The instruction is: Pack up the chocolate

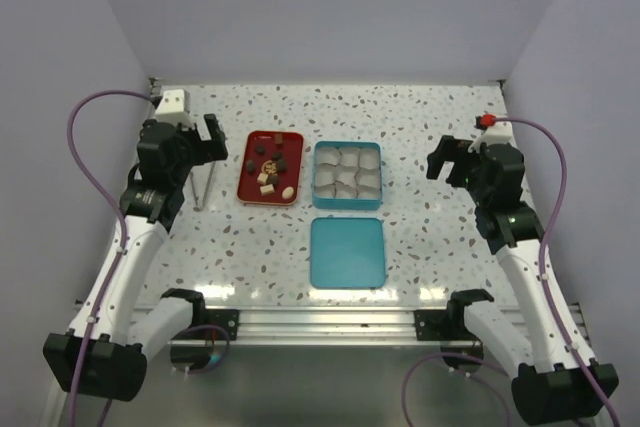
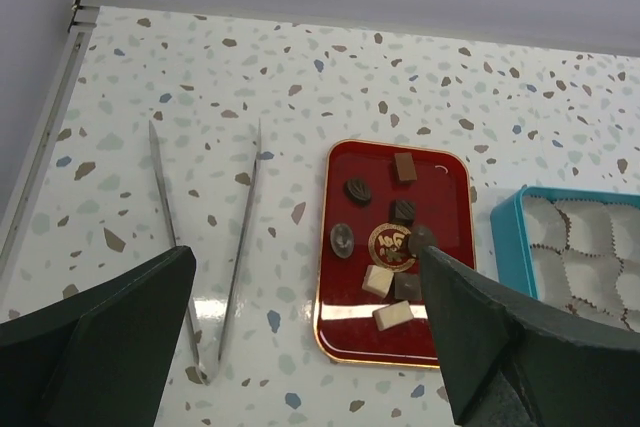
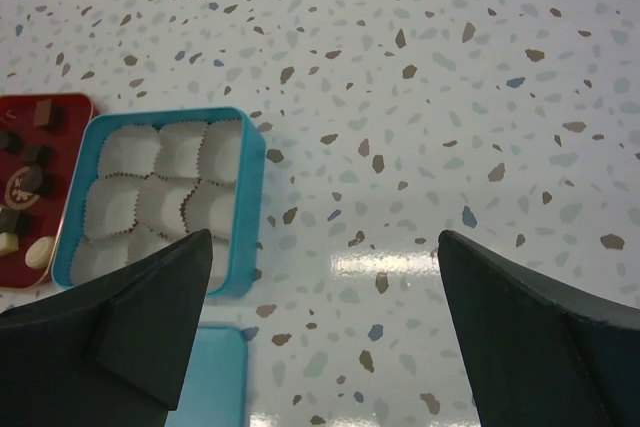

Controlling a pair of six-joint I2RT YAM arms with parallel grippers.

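Note:
The chocolate (image 1: 268, 168) is several small pieces, mostly dark brown with a few cream ones, lying on a red tray (image 1: 241, 183). In the left wrist view the pieces (image 2: 358, 190) sit round the gold emblem of that tray (image 2: 340, 322). To its right stands a teal tin (image 1: 347, 207) holding only white paper cups. My left gripper (image 1: 195, 142) hovers open to the left of the tray, nothing between its fingers (image 2: 305, 250). On the right side of the table, well right of the tin (image 3: 245, 207), hangs my right gripper (image 1: 455, 159), open over bare table (image 3: 325, 235).
Metal tongs (image 2: 240, 237) lie on the table left of the tray, below my left gripper. The teal lid (image 1: 347, 252) lies flat in front of the tin. Walls close off the back and both sides of the speckled table.

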